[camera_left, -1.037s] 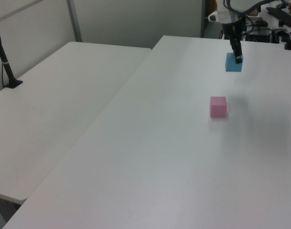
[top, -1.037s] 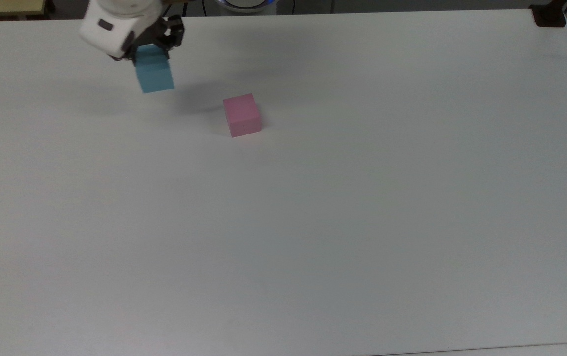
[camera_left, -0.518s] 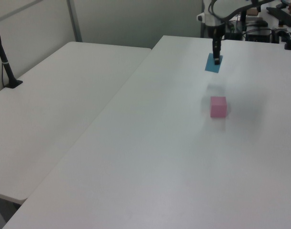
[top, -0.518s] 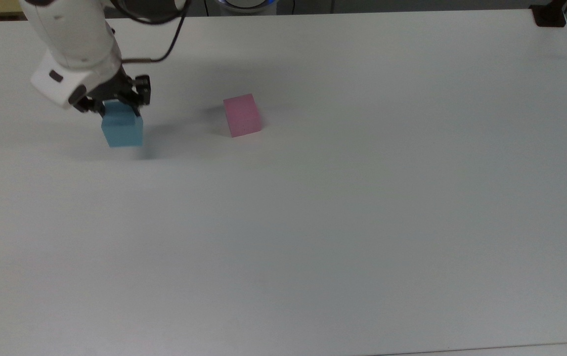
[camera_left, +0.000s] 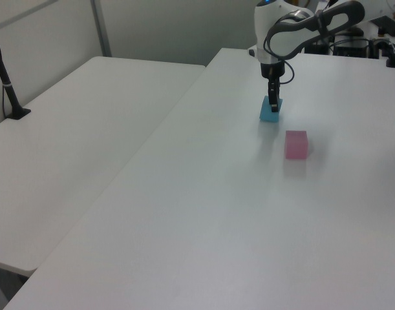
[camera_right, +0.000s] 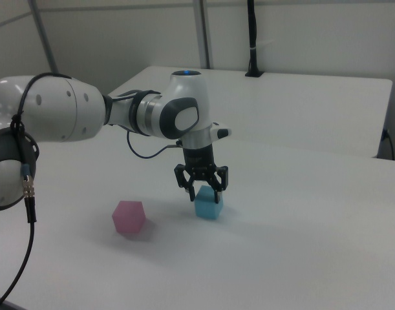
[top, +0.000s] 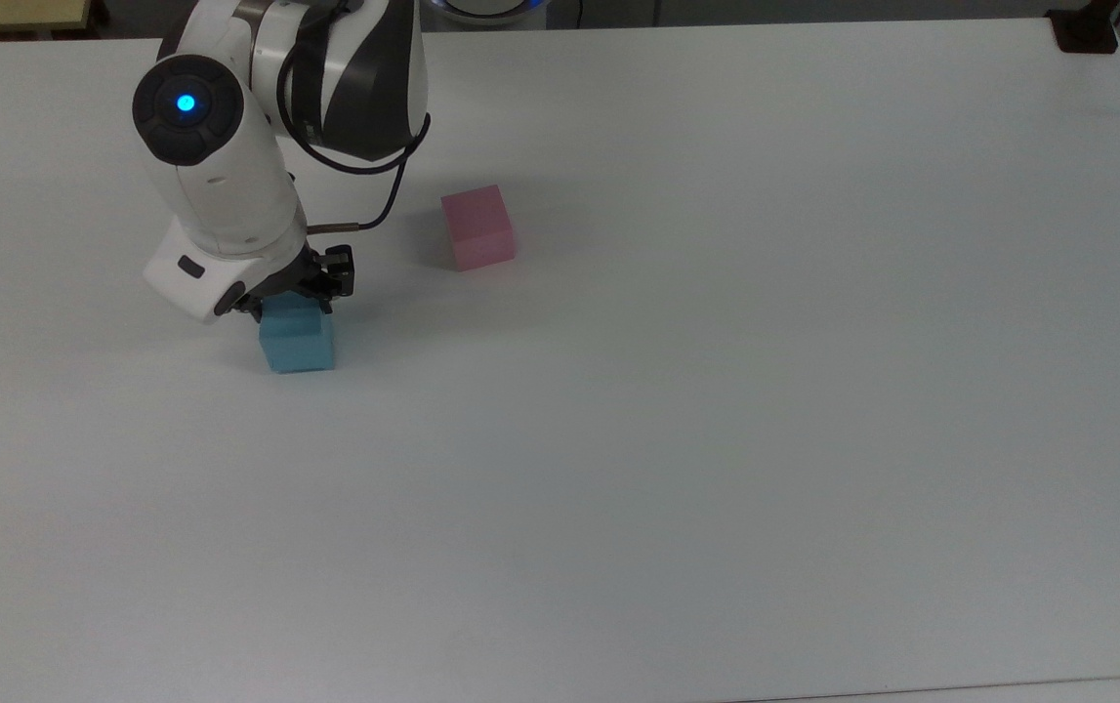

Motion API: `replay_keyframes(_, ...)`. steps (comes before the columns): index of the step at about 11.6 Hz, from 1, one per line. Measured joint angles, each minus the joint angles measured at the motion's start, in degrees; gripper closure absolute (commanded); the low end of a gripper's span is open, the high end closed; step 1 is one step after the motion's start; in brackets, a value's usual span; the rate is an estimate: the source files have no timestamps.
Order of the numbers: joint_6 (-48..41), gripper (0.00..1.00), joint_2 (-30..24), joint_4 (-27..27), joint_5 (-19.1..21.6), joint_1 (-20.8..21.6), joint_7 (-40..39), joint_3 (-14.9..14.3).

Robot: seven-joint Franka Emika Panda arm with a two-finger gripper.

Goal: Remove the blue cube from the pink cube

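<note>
The blue cube [top: 298, 344] sits on the white table [top: 716, 391], apart from the pink cube [top: 477, 227] and at the top view's lower left of it. My gripper [top: 294, 298] points straight down over the blue cube, its fingers letting go of the cube's upper sides. In the left view the blue cube [camera_left: 269, 113] lies beyond the pink cube [camera_left: 296, 144], with the gripper [camera_left: 273, 103] on it. In the right view the gripper [camera_right: 204, 192] straddles the blue cube [camera_right: 209, 205]; the pink cube [camera_right: 128, 216] stands alone to the right view's left.
A second white table [camera_left: 74, 142] adjoins at the left view's left, with a black clamped post [camera_left: 8, 84] on it. A black clamp [top: 1087, 34] sits at the top view's far right corner. The arm's body [top: 228, 166] rises above the blue cube.
The gripper carried the blue cube from the top view's far left toward the near side and lowered it onto the table. The pink cube stayed put.
</note>
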Motion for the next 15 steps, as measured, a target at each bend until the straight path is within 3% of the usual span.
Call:
replay_keyframes(5, -0.63, 0.00, -2.01, 2.36, 0.00, -0.45, 7.92, -0.09)
replay_keyframes(9, -16.19, 0.00, -15.09, 2.84, 0.31, -2.07, 10.51, -0.17)
replay_keyframes(12, -26.77, 0.00, -24.92, 2.60, 4.50, -2.11, 12.78, -0.72)
replay_keyframes(15, -28.45, 0.00, -30.21, 1.00, 4.79, -1.80, 15.62, -0.82)
